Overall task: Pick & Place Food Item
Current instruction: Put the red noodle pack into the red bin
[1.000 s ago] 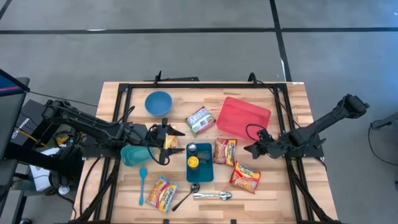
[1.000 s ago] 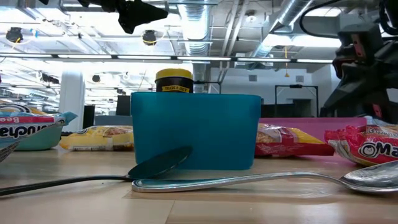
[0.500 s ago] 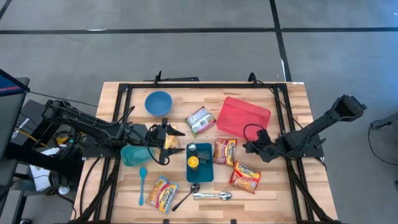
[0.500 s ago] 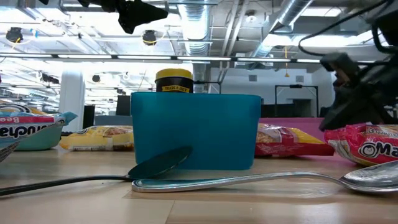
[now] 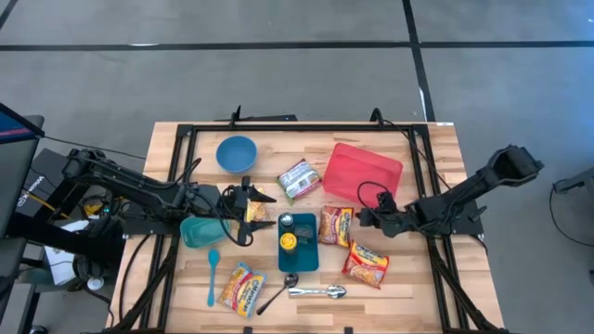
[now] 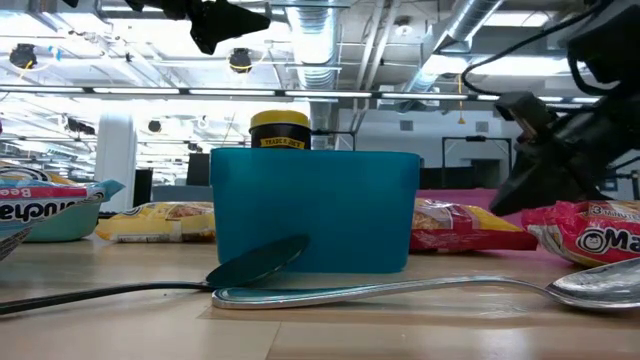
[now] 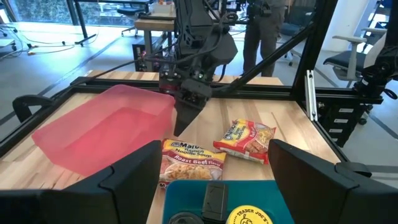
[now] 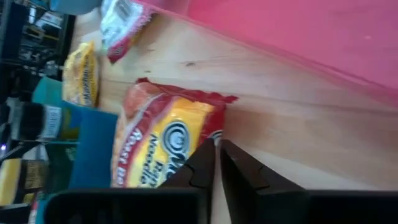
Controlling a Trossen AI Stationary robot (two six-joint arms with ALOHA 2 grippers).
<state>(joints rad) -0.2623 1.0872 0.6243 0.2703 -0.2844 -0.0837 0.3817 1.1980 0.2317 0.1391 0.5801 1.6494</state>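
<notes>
Right gripper: low over the table, just right of the roast beef ramen packet; fingers nearly pressed together, a thin slit between them, tips at the packet's edge; contact not clear.
Roast beef ramen packet: flat on the wood, between the teal bin on its left and the right gripper; just near of the pink tray.
Second ramen packet: red and yellow, near and right of the first, their corners touching or almost touching.
Pink tray: right of centre, far side, tilted relative to the table edges.
Left gripper: left of the teal bin, raised, fingers spread wide, holding nothing.
Teal bin: centre of table, yellow-lidded jar inside.
Green-and-white packet: far of the bin, left of the tray.
Blue bowl: far left.
Near edge: yellow packet, teal spoon, black spoon, metal spoon.
Background: a person standing beyond the table, seen in the left wrist view.
</notes>
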